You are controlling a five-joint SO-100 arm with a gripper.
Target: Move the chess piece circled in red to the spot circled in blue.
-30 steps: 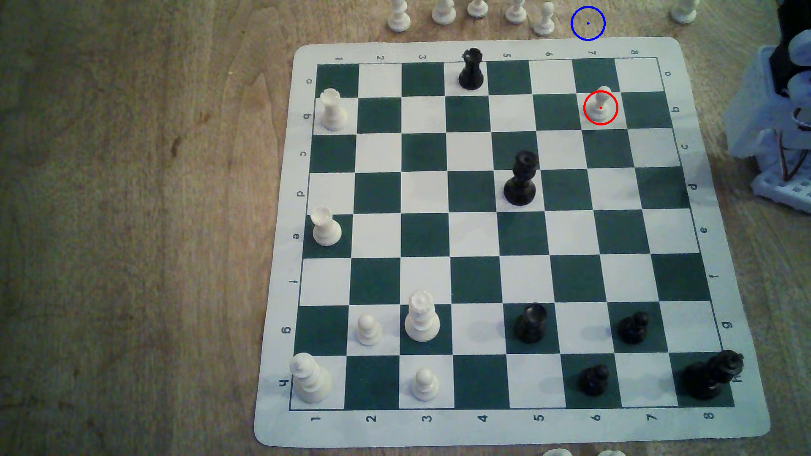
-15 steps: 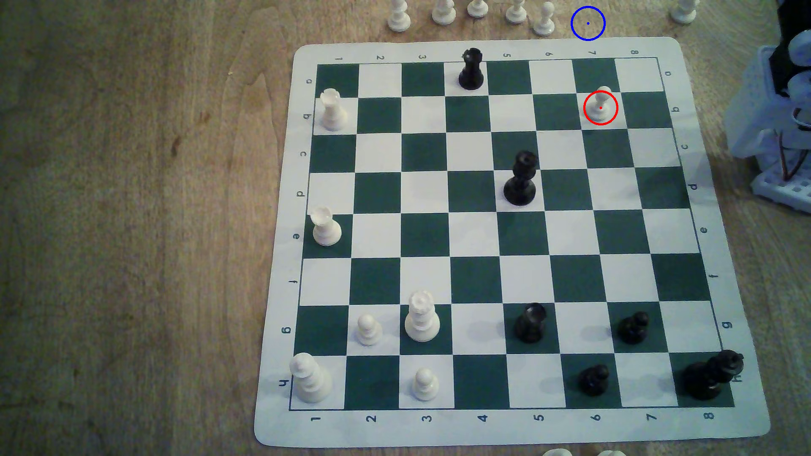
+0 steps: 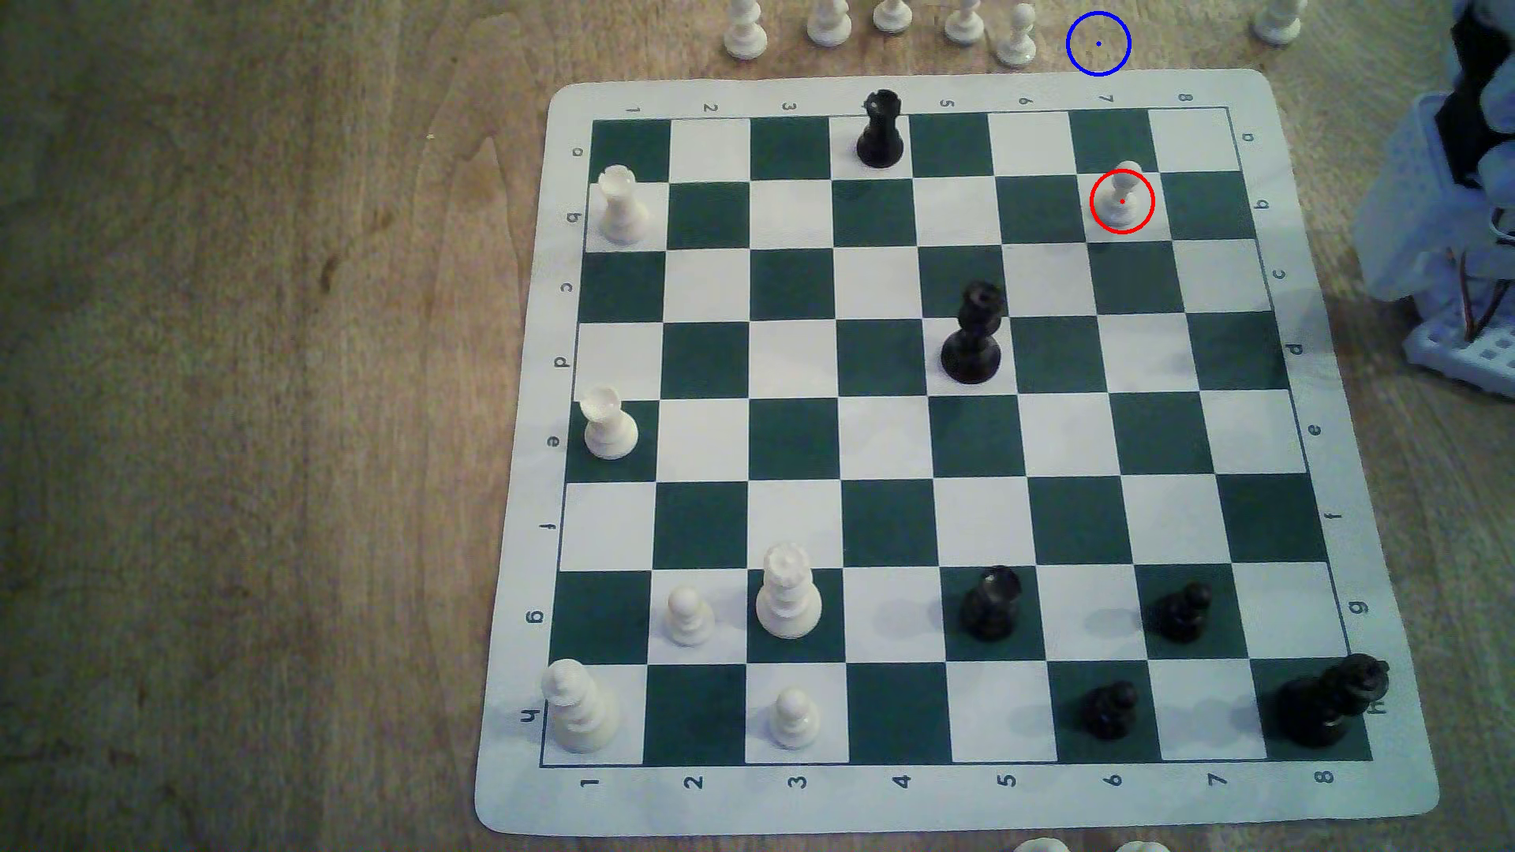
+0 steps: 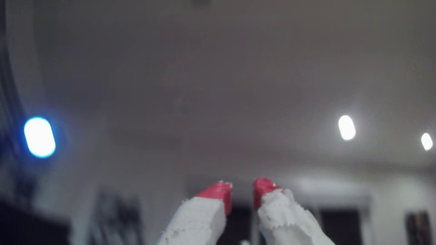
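our gripper (image 4: 243,188) points up at a ceiling, red tips slightly parted, empty. the white pawn (image 3: 1123,197) stands upright on b7; the blue-ringed spot (image 3: 1098,43) lies just beyond the board's far edge.

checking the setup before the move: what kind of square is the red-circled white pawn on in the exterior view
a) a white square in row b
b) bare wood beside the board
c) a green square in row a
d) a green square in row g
a: the red-circled white pawn stands on a white square of the chessboard, level with the row b label, with green squares on either side.
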